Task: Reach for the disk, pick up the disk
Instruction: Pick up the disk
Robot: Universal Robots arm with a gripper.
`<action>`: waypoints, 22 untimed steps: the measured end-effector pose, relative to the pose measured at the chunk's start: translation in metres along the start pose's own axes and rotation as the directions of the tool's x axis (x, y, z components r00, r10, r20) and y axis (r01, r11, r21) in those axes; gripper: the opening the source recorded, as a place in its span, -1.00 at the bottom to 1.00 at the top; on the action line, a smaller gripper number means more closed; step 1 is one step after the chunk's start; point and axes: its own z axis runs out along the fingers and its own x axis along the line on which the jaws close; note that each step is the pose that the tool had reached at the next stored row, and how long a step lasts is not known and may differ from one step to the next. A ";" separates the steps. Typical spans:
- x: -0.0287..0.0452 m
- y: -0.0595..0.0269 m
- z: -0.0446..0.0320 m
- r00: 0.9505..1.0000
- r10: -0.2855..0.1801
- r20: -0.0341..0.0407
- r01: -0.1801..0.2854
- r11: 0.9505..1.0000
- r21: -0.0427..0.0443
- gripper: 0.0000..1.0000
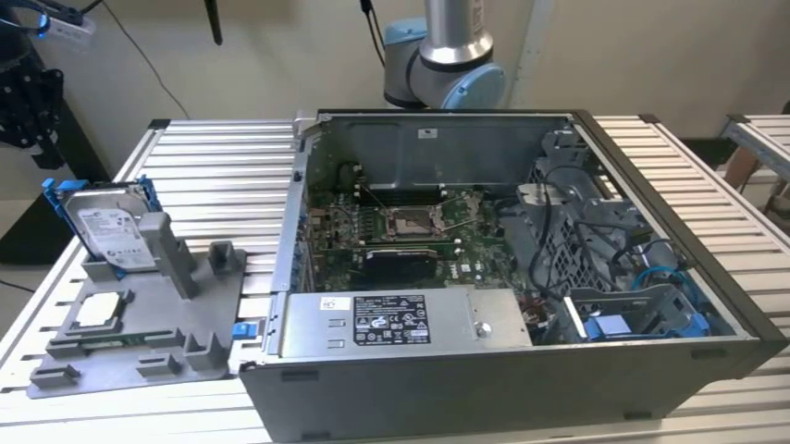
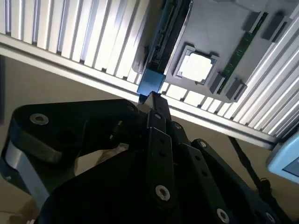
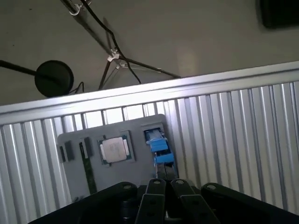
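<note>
We take the grey tray point(image 1: 185, 319) as our landmark. The disk point(image 1: 109, 231) stands on edge in a slot at one end of it, label outward and blue rails along its sides. A small square chip point(image 1: 99, 312) lies flat in a recess of the tray, just beside the disk.

In both wrist views the gripper point(image 3: 166, 181) hangs above the tray's disk end. It is lined up over the disk's blue-railed top edge point(image 3: 159, 144) and apart from it (how far, we cannot say). Its jaws look drawn together with nothing between them.

The open computer case point(image 1: 494, 388) sits just beside the tray, to the exterior view's right.

We judge the reach partly made. No contact, no grasp and no lift has been made.
</note>
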 end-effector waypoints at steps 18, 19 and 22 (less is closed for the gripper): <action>0.0000 0.0000 0.0027 0.992 -0.126 -0.003 0.126 0.992 0.015 1.00; 0.0001 -0.0001 0.0034 0.992 -0.126 -0.003 0.126 0.992 0.015 1.00; 0.0000 -0.0002 0.0059 0.992 -0.126 -0.001 0.126 0.992 0.015 1.00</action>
